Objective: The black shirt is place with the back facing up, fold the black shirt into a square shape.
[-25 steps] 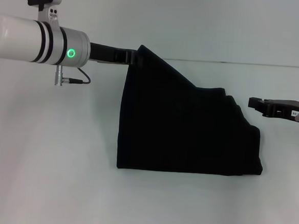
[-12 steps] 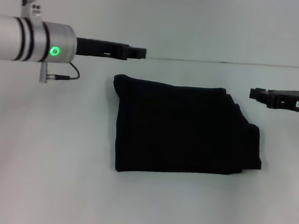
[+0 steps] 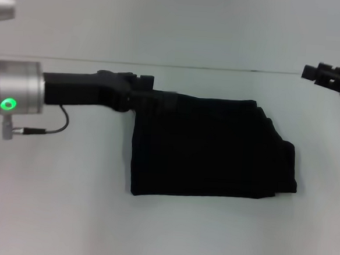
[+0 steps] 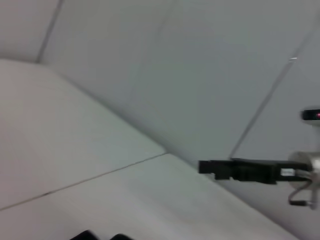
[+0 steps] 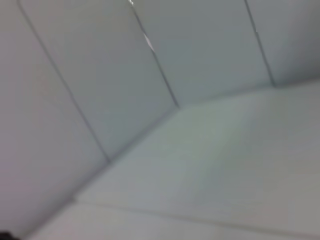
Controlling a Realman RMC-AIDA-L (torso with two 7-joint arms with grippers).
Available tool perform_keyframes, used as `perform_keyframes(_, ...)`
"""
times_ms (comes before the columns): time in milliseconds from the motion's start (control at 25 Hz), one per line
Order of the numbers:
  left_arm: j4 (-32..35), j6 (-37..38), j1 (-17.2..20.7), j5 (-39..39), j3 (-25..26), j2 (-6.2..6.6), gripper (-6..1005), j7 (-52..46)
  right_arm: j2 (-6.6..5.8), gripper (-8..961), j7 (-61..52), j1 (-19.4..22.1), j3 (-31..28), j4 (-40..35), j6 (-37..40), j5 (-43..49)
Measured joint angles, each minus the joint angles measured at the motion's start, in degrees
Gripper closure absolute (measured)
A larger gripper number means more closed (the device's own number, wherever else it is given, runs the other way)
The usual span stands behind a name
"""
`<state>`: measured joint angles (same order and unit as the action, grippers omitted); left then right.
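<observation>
Left end effector (image 3: 145, 86) over black shirt (image 3: 215, 148)

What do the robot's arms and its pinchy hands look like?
The left arm is a silvery-white tube with a dark band and a glowing green ring light. A thin black cable loops from a small metal plug under it. The left gripper is blocky and matte black. The right gripper is black and angular too; the left wrist view shows a silver wrist and cable behind it.

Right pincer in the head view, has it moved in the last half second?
Yes. The right pincer has risen toward the far table edge, away from the black shirt.
</observation>
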<state>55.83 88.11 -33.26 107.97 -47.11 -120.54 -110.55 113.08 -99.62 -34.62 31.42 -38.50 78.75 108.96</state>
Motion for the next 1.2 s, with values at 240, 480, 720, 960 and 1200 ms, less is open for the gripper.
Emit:
perform_keyframes(240, -3.67, 4.51, 0.48, -0.66, 0.79, 1.18, 98, 8.27, -0.95, 268, 3.97, 0.59, 0.57, -1.41, 7.72, 0.33)
perform_keyframes(480, -5.41, 6.24, 0.08, 0.42, -1.3, 1.7, 39, 14.28, -0.24, 107, 4.22, 0.2, 3.46, -6.8, 10.57, 8.07)
perform_keyframes(720, -5.59, 4.65, -0.75, 3.96, -3.28, 2.23, 45, 16.61, -0.45, 30, 4.63, -0.43, 5.32, -8.6, 12.19, 12.75)
perform_keyframes(960, -7.58, -0.62, -3.5, 8.73, -4.39, 1.39, 50, 16.89, -0.06, 26, 4.51, -1.72, 5.96, -8.96, 11.36, 16.36)
perform_keyframes(1200, -8.33, -2.33, -4.72, 10.0, -6.14, 1.1, 49, 16.9, 0.92, 26, 4.26, -3.03, 6.33, -9.04, 10.46, 19.29)
